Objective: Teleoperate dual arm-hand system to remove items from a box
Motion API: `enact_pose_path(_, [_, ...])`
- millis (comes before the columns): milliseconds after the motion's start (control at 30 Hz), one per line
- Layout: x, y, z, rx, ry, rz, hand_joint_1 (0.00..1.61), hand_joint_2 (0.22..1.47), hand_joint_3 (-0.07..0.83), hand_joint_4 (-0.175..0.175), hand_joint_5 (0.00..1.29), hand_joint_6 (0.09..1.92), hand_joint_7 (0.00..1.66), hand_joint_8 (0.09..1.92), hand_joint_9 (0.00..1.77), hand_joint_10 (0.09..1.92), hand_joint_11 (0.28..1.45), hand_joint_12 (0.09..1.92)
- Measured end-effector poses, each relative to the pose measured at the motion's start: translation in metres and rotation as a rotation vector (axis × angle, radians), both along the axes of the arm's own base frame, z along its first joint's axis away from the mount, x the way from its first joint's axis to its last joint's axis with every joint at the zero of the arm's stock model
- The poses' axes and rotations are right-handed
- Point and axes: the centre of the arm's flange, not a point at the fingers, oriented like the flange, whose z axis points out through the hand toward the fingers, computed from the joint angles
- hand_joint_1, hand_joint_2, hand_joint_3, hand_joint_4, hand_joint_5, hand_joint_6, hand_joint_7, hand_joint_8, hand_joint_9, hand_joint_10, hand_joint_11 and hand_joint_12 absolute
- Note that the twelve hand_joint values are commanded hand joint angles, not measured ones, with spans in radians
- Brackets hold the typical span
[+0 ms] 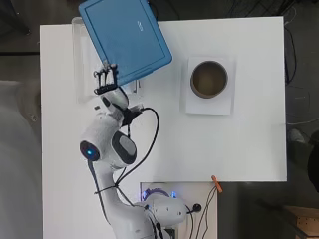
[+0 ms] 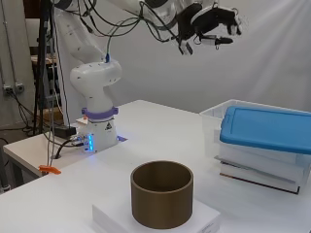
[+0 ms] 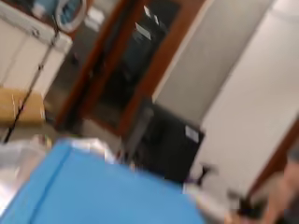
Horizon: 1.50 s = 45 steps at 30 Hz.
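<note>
- I had the black and white hand [image 2: 214,23] raised high in the upper right of the side view, well above the clear plastic box [image 2: 214,119]; its fingers looked loosely bent and held nothing.
- The flat blue plastic lid [image 1: 124,37] lay skewed across the box at the upper left of the overhead view, one corner overhanging the rim. The box's contents were hidden beneath it.
- Risk, as I judged it: lowering onto the tilted lid could tip or slide it off the box, since it was not seated squarely.
- Second risk: the dangling black cable [image 1: 149,134] could snag on the lid's corner during descent.
- The round brown cylindrical container [image 1: 209,78] stood on a flat white box [image 1: 227,102], well apart from the plastic box.
- The white table [image 1: 239,149] was otherwise bare; the wrist view showed a wooden door frame and a pale wall behind.
</note>
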Motion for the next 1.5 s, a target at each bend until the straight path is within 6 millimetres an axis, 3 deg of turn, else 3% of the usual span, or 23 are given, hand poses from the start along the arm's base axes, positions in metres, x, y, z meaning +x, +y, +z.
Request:
enact_pose_path(33, [-0.001,-0.01,-0.01,0.03,0.086,-0.056,0.94,1.17,-0.001,0.132,0.85,1.05,1.04,1.59,1.24,1.58,0.88,1.55])
enact_pose_path(67, [-0.007,-0.025,-0.031,0.083,0.235,-0.13,0.94,1.18,0.0,0.154,0.84,1.13,1.05,1.74,1.26,1.75,0.89,1.7])
enact_pose_path(133, [-0.018,-0.041,-0.062,0.164,0.433,-0.2,0.94,1.19,0.001,0.171,0.82,1.2,1.08,1.89,1.3,1.88,0.92,1.82])
enact_pose_path(200, [-0.026,-0.055,-0.088,0.23,0.543,-0.216,0.92,1.2,0.002,0.175,0.8,1.24,1.1,1.92,1.34,1.91,0.94,1.85])
enact_pose_path(267, [-0.024,-0.06,-0.095,0.267,0.54,-0.205,0.92,1.21,0.001,0.175,0.79,1.26,1.12,1.92,1.36,1.92,0.96,1.86])
enact_pose_path(367, [-0.015,-0.067,-0.098,0.331,0.514,-0.199,0.93,1.2,-0.002,0.175,0.82,1.22,1.15,1.92,1.39,1.92,0.99,1.87])
enact_pose_path(533, [0.005,-0.079,-0.139,0.364,0.666,-0.312,0.95,1.19,-0.001,0.175,0.83,1.2,1.21,1.92,1.44,1.92,1.03,1.86])
enact_pose_path(667, [0.023,-0.082,-0.157,0.386,0.696,-0.352,0.93,1.2,0.002,0.175,0.81,1.23,1.21,1.92,1.43,1.92,1.01,1.85])
enact_pose_path(767, [0.029,-0.074,-0.144,0.38,0.688,-0.335,0.93,1.2,0.001,0.175,0.8,1.24,1.2,1.92,1.41,1.92,1.0,1.84])
enact_pose_path(833, [0.043,-0.064,-0.147,0.368,0.715,-0.332,0.94,1.19,-0.001,0.175,0.82,1.21,1.2,1.92,1.4,1.92,0.98,1.83])
enact_pose_path(1033, [0.091,-0.029,-0.208,0.33,0.884,-0.338,0.93,1.2,0.002,0.175,0.8,1.24,1.19,1.92,1.38,1.92,0.96,1.8])
enact_pose_path(1200, [0.098,-0.012,-0.221,0.328,0.937,-0.366,0.92,1.21,0.0,0.175,0.79,1.26,1.19,1.92,1.39,1.92,0.96,1.8])
enact_pose_path(1367, [0.114,-0.016,-0.191,0.331,0.859,-0.386,0.94,1.2,-0.002,0.175,0.82,1.23,1.2,1.92,1.41,1.92,0.98,1.79])
enact_pose_path(1500, [0.139,-0.017,-0.169,0.327,0.812,-0.424,0.92,1.21,0.002,0.175,0.78,1.27,1.2,1.92,1.4,1.92,0.98,1.77])
